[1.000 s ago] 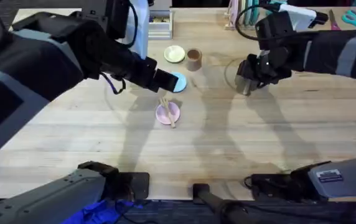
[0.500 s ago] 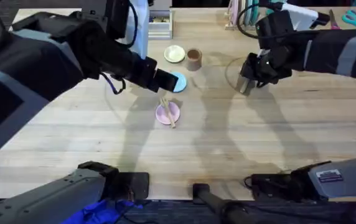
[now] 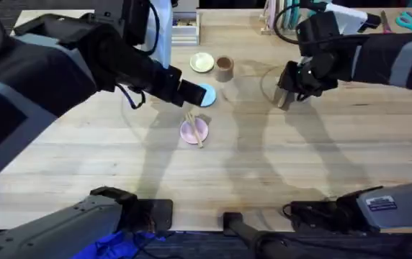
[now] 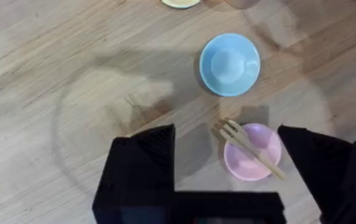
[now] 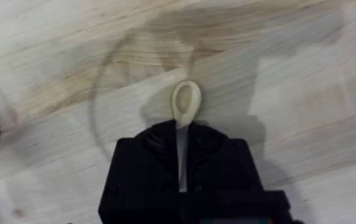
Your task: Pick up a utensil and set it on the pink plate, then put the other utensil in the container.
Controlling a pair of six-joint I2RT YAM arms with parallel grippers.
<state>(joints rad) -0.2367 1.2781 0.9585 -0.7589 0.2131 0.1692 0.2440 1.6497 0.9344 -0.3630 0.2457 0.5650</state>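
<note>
Fork: the fork (image 4: 250,148) lies across the pink plate (image 4: 252,153), tines poking past the rim toward the blue plate (image 4: 229,64); that half of the job looks done.
Left pincer: the left pincer (image 4: 228,163) hangs above the plate, fingers spread wide and holding nothing.
Spoon: the spoon (image 5: 185,107) is nipped by its flat handle in the right pincer (image 5: 181,163), bowl sticking out ahead over the counter (image 5: 302,74).
Right pincer: pressed together on the handle, seen overhead (image 3: 287,95) out to the right of the cup (image 3: 225,69).
Handling: the spoon looks light, stiff and thin, probably smooth wood, so it could swivel in a narrow pinch.
Hold: mid-handle is the sensible spot, leaving the bowl free to go in first.
Cup: small and narrow, likely easy to tip, so the drop calls for lining up right over its mouth.
</note>
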